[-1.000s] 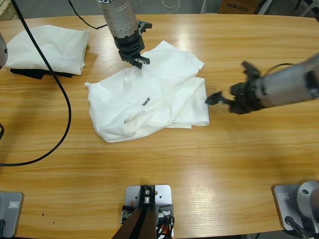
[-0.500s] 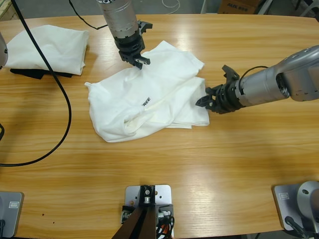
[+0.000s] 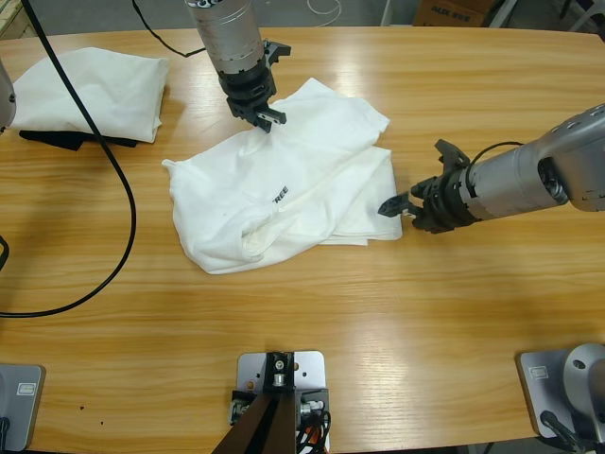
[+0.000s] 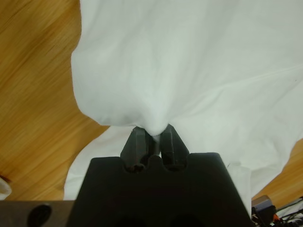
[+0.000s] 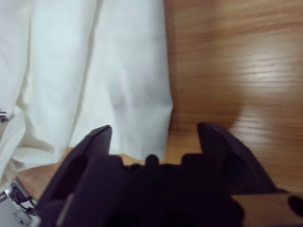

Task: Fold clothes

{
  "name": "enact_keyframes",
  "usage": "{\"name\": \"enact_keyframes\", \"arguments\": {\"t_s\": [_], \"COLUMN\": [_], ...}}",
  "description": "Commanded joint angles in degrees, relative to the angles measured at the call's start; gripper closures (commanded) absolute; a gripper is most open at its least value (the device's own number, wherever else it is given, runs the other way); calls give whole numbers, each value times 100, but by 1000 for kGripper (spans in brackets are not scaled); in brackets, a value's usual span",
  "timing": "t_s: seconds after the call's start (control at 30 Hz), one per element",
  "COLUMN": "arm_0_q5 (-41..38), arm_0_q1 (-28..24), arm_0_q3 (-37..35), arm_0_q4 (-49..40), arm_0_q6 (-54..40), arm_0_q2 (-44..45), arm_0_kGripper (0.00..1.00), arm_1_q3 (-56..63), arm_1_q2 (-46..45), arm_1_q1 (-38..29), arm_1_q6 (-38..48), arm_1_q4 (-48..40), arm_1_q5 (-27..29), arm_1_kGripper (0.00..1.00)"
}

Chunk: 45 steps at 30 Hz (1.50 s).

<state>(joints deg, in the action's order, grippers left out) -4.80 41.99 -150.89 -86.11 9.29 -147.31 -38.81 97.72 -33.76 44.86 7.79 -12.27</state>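
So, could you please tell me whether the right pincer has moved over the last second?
Yes. The right pincer went in to the edge of the crumpled T-shirt, then backed slightly toward the table's right end; its jaws are open.

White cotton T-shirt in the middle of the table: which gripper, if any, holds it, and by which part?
The left gripper pinches the white cotton T-shirt at a bunched fold along its far edge. The right gripper is open, holding nothing.

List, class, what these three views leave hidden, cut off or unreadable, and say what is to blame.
- Chest lettering on the crumpled T-shirt: high view, a fold covers its start.
- Dark item under the folded T-shirt: high view, mostly covered.
- Pinched cloth inside the left gripper: left wrist view, hidden between the shut jaws.
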Motion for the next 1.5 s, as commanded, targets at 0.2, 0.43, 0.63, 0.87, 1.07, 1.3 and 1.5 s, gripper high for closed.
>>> {"name": "enact_keyframes", "arguments": {"t_s": [0.2,0.43,0.63,0.87,1.07,1.3,1.5], "arm_0_q5": [-74,-74,-67,-39,65,128,128], "arm_0_q1": [47,40,-64,-282,-832,-1149,-1114], "arm_0_q3": [-2621,-2625,-2621,-2584,-2504,-2219,-1850], "arm_0_q4": [-890,-890,-890,-906,-908,-909,-908], "arm_0_q6": [-6,-6,1,-20,-129,-151,-307], "arm_0_q2": [-325,-300,-230,-100,224,579,633], "arm_0_kGripper": [1000,1000,1000,1000,1000,1000,1000], "arm_1_q3": [472,532,-52,-417,-516,-670,-1268], "arm_1_q2": [203,34,-1091,-1825,-2511,-2936,-3260], "arm_1_q1": [-149,-149,-149,8,1085,1917,2128], "arm_1_q6": [199,-205,-478,-432,-633,-968,-1102], "arm_1_q4": [-632,-623,1500,2815,3812,4222,5090], "arm_1_q5": [-302,-279,802,1363,1583,1734,2194], "arm_1_kGripper": [978,1000,1000,1000,1000,1000,1000]}}
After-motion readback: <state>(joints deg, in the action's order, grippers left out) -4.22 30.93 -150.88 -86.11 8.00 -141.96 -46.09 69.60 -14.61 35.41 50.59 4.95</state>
